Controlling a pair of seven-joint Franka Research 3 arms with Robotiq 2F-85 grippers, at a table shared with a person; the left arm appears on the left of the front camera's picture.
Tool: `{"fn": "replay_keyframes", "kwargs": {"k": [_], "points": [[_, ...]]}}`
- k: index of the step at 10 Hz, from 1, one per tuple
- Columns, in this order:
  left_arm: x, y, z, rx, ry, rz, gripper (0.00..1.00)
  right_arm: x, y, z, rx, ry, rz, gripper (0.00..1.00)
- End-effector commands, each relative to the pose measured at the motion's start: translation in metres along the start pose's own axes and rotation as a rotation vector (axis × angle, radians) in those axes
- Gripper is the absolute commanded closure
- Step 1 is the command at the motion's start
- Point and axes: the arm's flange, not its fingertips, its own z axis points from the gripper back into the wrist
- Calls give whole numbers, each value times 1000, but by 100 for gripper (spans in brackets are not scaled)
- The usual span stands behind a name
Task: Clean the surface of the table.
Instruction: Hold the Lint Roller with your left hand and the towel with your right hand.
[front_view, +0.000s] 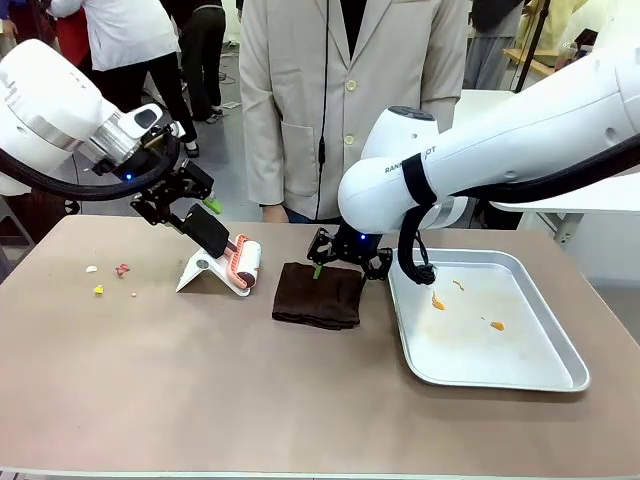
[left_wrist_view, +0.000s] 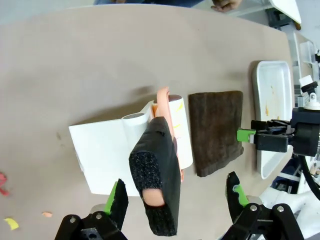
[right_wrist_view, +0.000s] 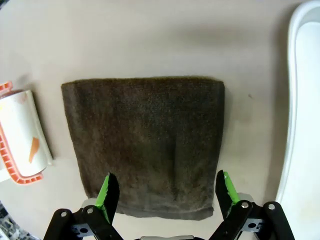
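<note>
Large rectangular matte brown-taupe worktop (front_view: 300, 400) runs full width of front view, carrying everything. Its mess is a few small pink, white and yellow crumbs (front_view: 122, 270) near its left end. Left end effector (left_wrist_view: 175, 187) is wide open, holding nothing, jaws either side of the black padded handle (left_wrist_view: 155, 170) of an orange-framed white lint roller (front_view: 243, 265), which leans on a white folded stand (front_view: 200, 272). Right end effector (right_wrist_view: 166, 182) is also fully open and empty, hovering over the near edge of a folded dark-brown terry cloth (front_view: 320, 293), which lies btw. the roller and a shiny silver rectangular metal tray (front_view: 500, 350). Step in hand looks like the pick-up of the tools. For the left: centre the handle btw. the pads, close around mid-length not at the tip, lift clear of the stand before swinging toward the crumbs, and keep the roll flat on the surface. For the right: drop straight down and pinch enough cloth layers that it doesn't unfold. Hard to tell: whether either left pad touches the handle yet, as the wrist view shows gaps but the angle is steep. The stand's underside is hidden. Right fingertips are visible below the wrist in front view. What the crumbs and the orange bits (front_view: 438, 301) in the tray are made of is too small to say.
</note>
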Motion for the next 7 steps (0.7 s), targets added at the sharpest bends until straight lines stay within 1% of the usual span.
{"fn": "replay_keyframes", "kwargs": {"k": [1, 2, 4, 6, 7], "points": [[5, 2, 1, -11, 18, 34, 0, 4, 12, -1, -53, -4, -30, 0], [5, 2, 1, -6, 23, 38, 0, 5, 11, -6, -74, 1, -41, 0], [3, 4, 2, 9, 32, 47, 0, 6, 11, -13, -114, -20, -45, 0], [3, 5, 1, 16, 40, 52, 0, 7, 10, -24, -144, 10, -9, 0], [3, 6, 1, 17, 42, 54, 0, 7, 10, -25, -141, 4, -7, 0]]}}
